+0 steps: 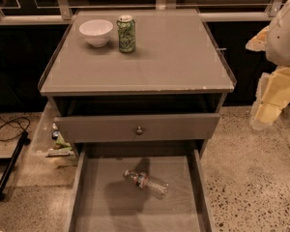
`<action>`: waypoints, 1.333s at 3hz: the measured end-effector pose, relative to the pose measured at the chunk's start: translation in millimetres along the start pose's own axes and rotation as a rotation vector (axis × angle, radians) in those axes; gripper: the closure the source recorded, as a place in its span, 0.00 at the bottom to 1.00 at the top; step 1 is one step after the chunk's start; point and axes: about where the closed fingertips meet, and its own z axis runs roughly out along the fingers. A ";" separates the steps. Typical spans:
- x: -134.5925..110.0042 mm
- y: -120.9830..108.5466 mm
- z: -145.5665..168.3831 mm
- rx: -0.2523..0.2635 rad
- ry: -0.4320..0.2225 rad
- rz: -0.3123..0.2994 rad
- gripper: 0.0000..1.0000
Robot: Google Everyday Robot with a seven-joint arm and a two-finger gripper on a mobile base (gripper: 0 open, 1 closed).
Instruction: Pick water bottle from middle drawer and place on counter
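Nearest, at the right edge, the pincer point(267, 111) is held aloft, well apart from everything; it is fully open. The water bottle point(146, 183) is seen lying in the open middle drawer point(96, 202). Lifting and placement on the worktop point(174, 52) are yet to be done.

Table point(183, 57): 1.
Middle drawer point(111, 207): 1, open below the table's front edge.
Water bottle point(146, 182): 1, lying on its side in the middle drawer.
Drawer front point(183, 127): 1, shut, carrying 1 round knob point(139, 130).
Green can point(126, 34): 1, upright near the table's far edge.
White bowl point(96, 32): 1, near the table's far left corner, just beside the can.
Claw point(263, 115): 1, off the table, beyond its right edge.
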 end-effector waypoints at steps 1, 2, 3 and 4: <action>0.0 0.1 0.1 0.000 0.000 0.000 0.00; -3.4 20.1 29.8 -0.047 -0.017 -0.017 0.00; -3.7 58.2 94.0 -0.144 -0.079 -0.029 0.00; 0.8 90.5 157.8 -0.222 -0.177 -0.025 0.00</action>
